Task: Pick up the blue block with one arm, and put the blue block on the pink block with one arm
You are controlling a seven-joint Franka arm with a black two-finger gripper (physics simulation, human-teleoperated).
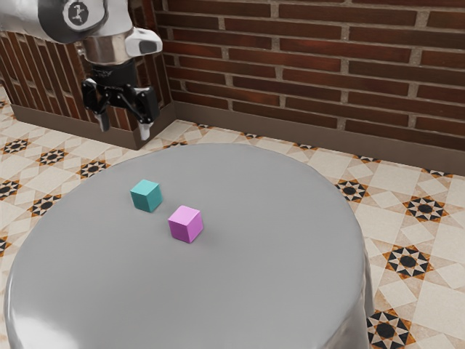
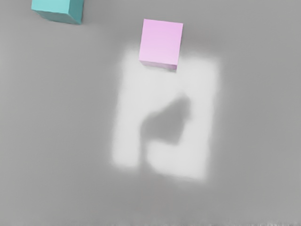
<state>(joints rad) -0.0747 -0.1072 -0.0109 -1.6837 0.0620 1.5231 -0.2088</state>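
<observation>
Blue block (image 1: 147, 195): teal-tinted, flat on round grey counter (image 1: 276, 291), toward the exterior view's left. Pink block (image 1: 186, 223): just nearer and right of it, close but not touching. Jaws: spread apart, empty, hanging well above counter's far left edge. Behind: brick wall (image 1: 305, 65), patterned tile floor (image 1: 414, 240).

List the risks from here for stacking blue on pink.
1. The blue block and the pink block lie close together, so a finger of the open gripper coming down around blue may nudge pink.
2. Both blocks look about the same size, so an off-centre release could let blue tip or slide off pink.
</observation>
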